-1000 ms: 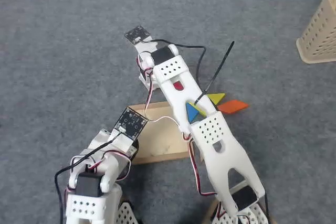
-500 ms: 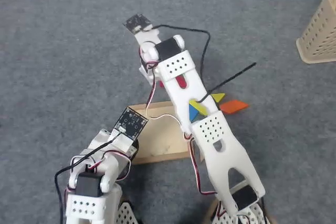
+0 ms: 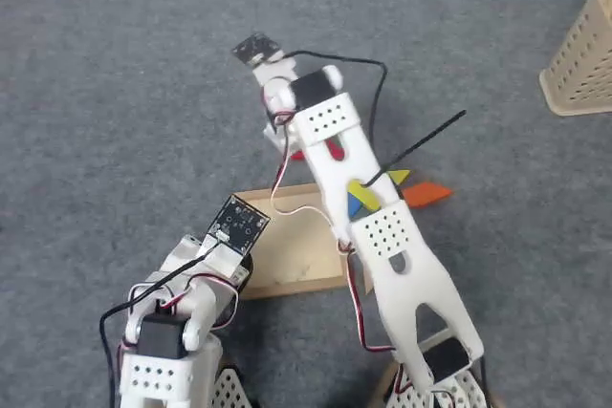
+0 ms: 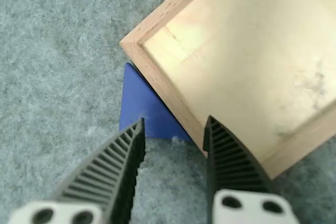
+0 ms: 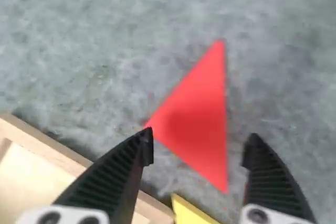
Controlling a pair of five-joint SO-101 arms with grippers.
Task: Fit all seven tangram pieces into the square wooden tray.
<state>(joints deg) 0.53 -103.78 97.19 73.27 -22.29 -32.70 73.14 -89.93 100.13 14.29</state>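
Square wooden tray [image 3: 292,284] on the grey mat [image 3: 115,93], toward its near edge, between the two arms. Left gripper [image 4: 174,124]: jaws partly open, gripping nothing, above a blue triangle [image 4: 139,108] that lies against the tray's outer wall by a corner. Right gripper [image 5: 200,137]: jaws wide apart, unloaded, flanking a red triangle [image 5: 197,124] just outside the tray's far rim. A yellow piece [image 5: 186,211] lies just beside the red triangle.

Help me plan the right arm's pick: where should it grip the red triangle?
Probably from straight above: the red triangle lies flat on the carpet. Close the right gripper across its long edge and the opposite corner mid-body, clear of the yellow piece by one corner.
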